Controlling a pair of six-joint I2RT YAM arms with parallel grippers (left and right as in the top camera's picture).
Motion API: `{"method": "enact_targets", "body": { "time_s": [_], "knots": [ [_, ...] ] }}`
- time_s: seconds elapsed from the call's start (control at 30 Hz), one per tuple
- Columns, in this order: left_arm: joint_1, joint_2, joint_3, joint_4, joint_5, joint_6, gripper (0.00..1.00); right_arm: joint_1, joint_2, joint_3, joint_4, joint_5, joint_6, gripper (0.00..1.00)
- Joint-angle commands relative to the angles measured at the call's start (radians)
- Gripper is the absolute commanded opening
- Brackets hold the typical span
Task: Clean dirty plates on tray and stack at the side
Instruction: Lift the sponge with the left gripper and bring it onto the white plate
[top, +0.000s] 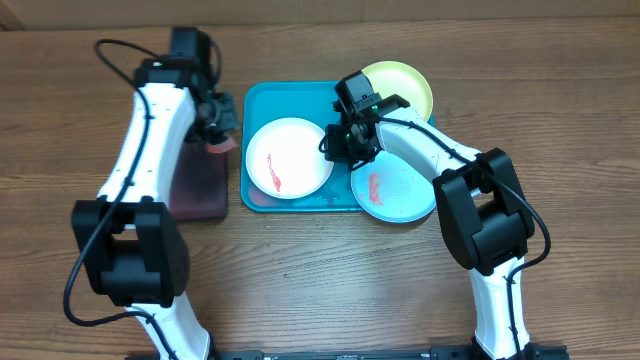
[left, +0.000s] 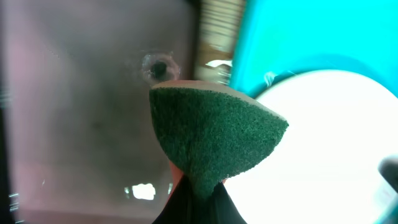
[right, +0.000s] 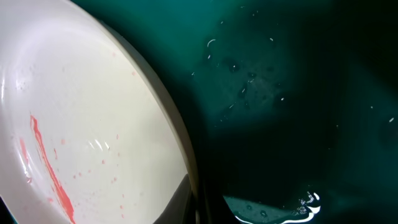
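The turquoise tray (top: 262, 100) lies at the table's middle. The white plate (top: 290, 158) with a red smear sits on it. The yellow-green plate (top: 405, 85) lies at the tray's back right corner. The pale aqua plate (top: 400, 190), smeared red, overlaps the tray's right edge. My right gripper (top: 335, 148) is shut on the white plate's right rim (right: 93, 124), over the tray floor (right: 292, 93). My left gripper (top: 222, 132) is shut on a green-faced sponge (left: 214, 134) and holds it over the gap between the black tray and the turquoise tray (left: 298, 31), beside the white plate (left: 336, 143).
A smaller black tray with a pinkish inside (top: 195, 180) lies left of the turquoise tray, under the left arm; it also shows in the left wrist view (left: 74, 93). Bare wooden table lies in front and to the far right.
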Motion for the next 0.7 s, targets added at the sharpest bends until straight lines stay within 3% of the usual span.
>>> {"method": "enact_targets", "body": {
  "time_s": [0.0,0.2,0.3,0.5,0.67],
  "knots": [
    [-0.071,0.006,-0.006,0.010,0.050,0.004,0.04,-0.016,0.012,-0.011,0.000,-0.025,0.103,0.04],
    [-0.150,0.006,-0.125,0.101,-0.006,-0.083,0.04,-0.016,0.012,-0.011,0.007,-0.025,0.221,0.04],
    [-0.168,0.007,-0.195,0.172,-0.050,-0.125,0.04,-0.016,0.012,-0.011,0.006,-0.025,0.220,0.04],
    [-0.173,0.007,-0.360,0.451,-0.055,-0.127,0.04,-0.016,0.012,-0.011,0.006,-0.025,0.220,0.04],
    [-0.173,0.007,-0.430,0.555,-0.100,-0.143,0.04,-0.016,0.012,-0.011,0.006,-0.025,0.219,0.04]
  ]
}}
